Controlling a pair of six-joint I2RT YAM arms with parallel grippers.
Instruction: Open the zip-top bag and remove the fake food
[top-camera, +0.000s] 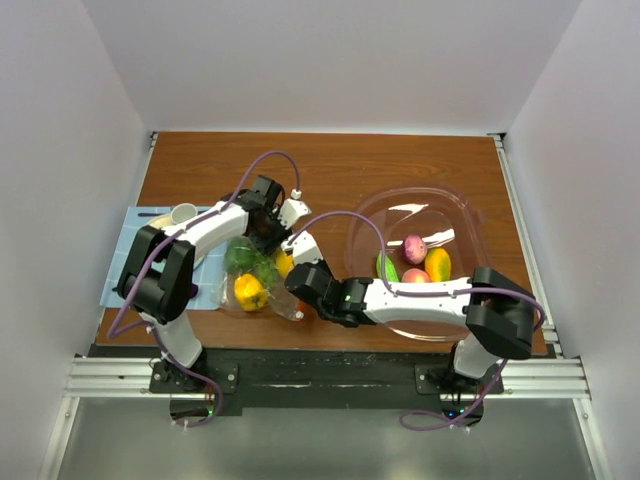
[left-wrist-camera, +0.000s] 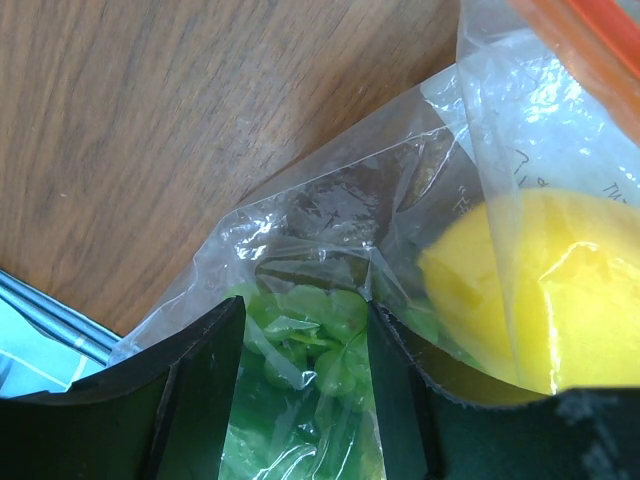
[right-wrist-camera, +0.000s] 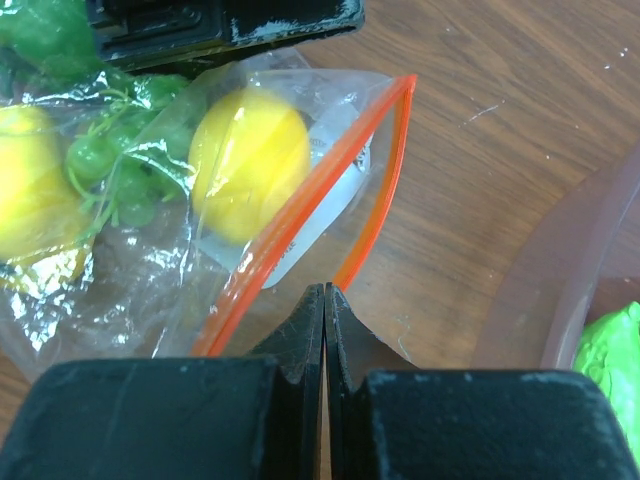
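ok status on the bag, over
Left gripper open, straddling the zip-top bag. Right gripper shut on its orange zip edge, mouth open. Fake food yellow and green inside; some in the tub. Nothing blocking.

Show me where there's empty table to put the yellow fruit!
Bare table runs along the far edge, behind the tub. The near middle is crowded: the zip-top bag, the left hand and the right hand. The blue mat covers the left.

Zip-top bag (right-wrist-camera: 130, 260) mouth gaping at right tool (right-wrist-camera: 325, 290), left tool (left-wrist-camera: 305, 310) blocking behind, tub (right-wrist-camera: 545, 290) wall close right
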